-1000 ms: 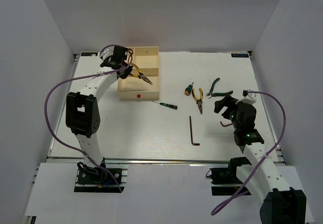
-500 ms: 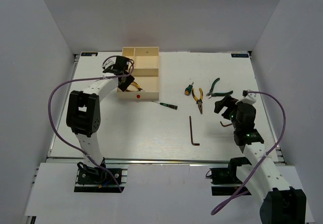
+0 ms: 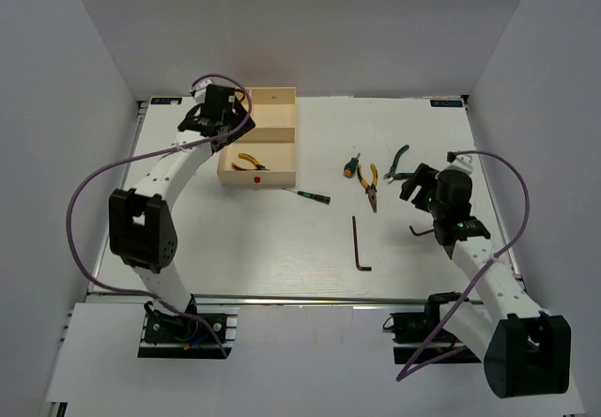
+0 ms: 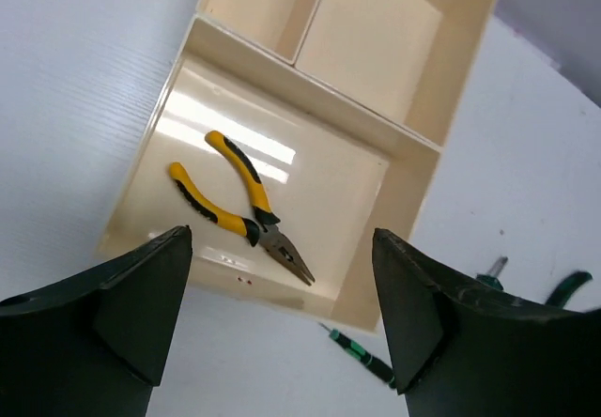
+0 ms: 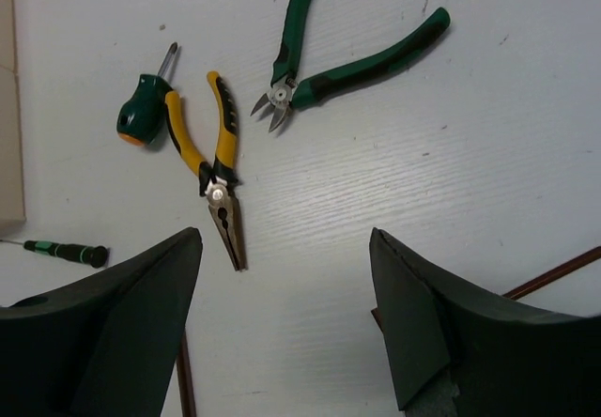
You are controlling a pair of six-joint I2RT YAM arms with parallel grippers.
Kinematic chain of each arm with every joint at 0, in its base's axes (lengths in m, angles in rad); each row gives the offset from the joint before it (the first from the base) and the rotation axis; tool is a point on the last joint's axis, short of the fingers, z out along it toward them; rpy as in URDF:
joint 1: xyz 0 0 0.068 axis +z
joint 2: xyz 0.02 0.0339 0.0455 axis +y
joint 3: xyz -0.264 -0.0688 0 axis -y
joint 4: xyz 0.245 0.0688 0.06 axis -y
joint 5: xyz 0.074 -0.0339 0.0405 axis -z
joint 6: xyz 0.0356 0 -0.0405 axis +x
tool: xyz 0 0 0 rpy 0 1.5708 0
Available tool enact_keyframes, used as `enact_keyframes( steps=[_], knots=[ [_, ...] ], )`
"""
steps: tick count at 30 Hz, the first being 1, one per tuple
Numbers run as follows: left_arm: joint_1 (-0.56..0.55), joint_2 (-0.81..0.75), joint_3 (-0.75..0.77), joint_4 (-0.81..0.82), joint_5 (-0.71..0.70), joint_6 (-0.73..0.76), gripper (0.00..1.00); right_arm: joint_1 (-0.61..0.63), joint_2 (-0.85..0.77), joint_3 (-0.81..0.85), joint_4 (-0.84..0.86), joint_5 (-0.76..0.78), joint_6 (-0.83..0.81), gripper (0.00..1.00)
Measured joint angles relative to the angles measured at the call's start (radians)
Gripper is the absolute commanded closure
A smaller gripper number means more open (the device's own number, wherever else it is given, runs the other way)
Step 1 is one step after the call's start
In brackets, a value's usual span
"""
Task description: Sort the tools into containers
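The cream tray (image 3: 255, 179) stands at the back left. One pair of yellow-handled pliers (image 3: 249, 162) lies loose in its large near compartment (image 4: 366, 182). My left gripper (image 3: 228, 124) hovers open above the tray's left side, holding nothing; in its wrist view the yellow pliers (image 4: 246, 206) lie below the open left gripper (image 4: 280, 248). My right gripper (image 3: 413, 184) is open over the bare table just right of a second pair of yellow pliers (image 5: 218, 168). Green-handled pliers (image 5: 357, 65) and a stubby screwdriver (image 5: 144, 116) lie beyond it.
A thin green screwdriver (image 3: 310, 194) lies just right of the tray's front corner. A long dark hex key (image 3: 359, 246) rests mid-table. Another hex key (image 3: 420, 231) lies under the right arm. White walls close in the table on three sides.
The left gripper has opened, and the yellow pliers it carried now lie in the tray's large compartment; it has risen and drawn back. The right gripper has moved slightly toward the tools.
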Motion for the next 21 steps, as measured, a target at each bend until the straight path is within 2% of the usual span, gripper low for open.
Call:
enact_keyframes(
  steps=[5, 7, 11, 16, 21],
  knots=[
    [-0.004, -0.213, -0.075, -0.002, -0.015, 0.151, 0.08, 0.000, 0.167, 0.193, -0.103, 0.080, 0.036, 0.37],
    [-0.004, -0.306, -0.143, -0.010, -0.032, 0.188, 0.05, 0.000, 0.249, 0.285, -0.162, 0.122, 0.071, 0.36],
    [-0.004, -0.466, -0.325, -0.038, -0.054, 0.220, 0.02, 0.000, 0.428, 0.481, -0.305, 0.203, 0.160, 0.37],
    [-0.004, -0.634, -0.601, -0.066, -0.057, 0.243, 0.02, -0.001, 0.592, 0.635, -0.465, 0.254, 0.274, 0.40],
    [-0.004, -0.745, -0.703, -0.113, -0.062, 0.264, 0.02, -0.002, 0.757, 0.779, -0.583, 0.257, 0.349, 0.43]
  ],
)
